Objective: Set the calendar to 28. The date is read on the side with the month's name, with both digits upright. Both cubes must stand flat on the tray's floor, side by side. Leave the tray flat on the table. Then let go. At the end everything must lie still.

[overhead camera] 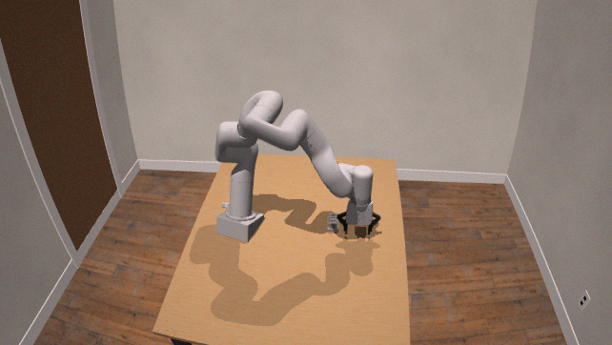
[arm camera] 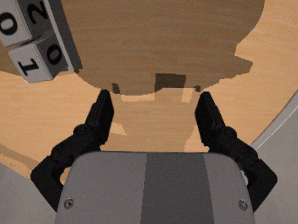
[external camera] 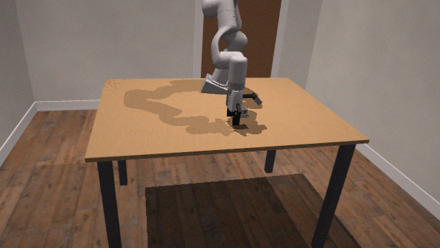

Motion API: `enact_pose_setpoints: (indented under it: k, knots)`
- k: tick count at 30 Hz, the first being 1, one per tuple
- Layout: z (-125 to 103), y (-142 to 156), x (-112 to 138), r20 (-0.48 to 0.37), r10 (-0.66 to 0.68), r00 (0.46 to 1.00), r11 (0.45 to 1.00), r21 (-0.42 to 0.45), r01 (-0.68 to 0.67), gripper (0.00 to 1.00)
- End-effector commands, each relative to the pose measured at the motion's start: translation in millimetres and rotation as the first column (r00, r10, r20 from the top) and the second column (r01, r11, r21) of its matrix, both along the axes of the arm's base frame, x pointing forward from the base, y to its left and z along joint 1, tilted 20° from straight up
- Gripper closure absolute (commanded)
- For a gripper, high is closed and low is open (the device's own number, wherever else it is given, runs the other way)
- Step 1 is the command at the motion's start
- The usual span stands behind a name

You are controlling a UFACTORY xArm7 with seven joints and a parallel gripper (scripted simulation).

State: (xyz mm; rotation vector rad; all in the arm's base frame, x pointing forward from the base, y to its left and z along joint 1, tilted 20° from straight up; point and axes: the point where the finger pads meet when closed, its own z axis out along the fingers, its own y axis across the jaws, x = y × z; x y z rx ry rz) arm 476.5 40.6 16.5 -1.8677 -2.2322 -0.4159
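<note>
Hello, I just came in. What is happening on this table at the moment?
A white robot arm reaches down over a wooden table, its claw wide open and holding nothing. Its job is a small block calendar, which sits off to one side of the claw, untouched. Two number cubes lie side by side in its tray. The claw hangs low over bare table, not over the calendar.
</note>
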Motion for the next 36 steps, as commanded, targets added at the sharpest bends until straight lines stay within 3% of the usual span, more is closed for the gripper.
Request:
enact_pose_setpoints:
  k: [1,27,36]
  knots:
    - [1.1,-0.7,1.4,0.003,-0.001,1.000,1.000,-0.001,0.001,0.00]
    - [1.6,-0.8,1.4,0.003,-0.001,1.000,1.000,-0.001,0.001,0.00]
    - [25.2,-9.4,0.6,0.003,-0.001,1.000,1.000,-0.001,0.001,0.00]
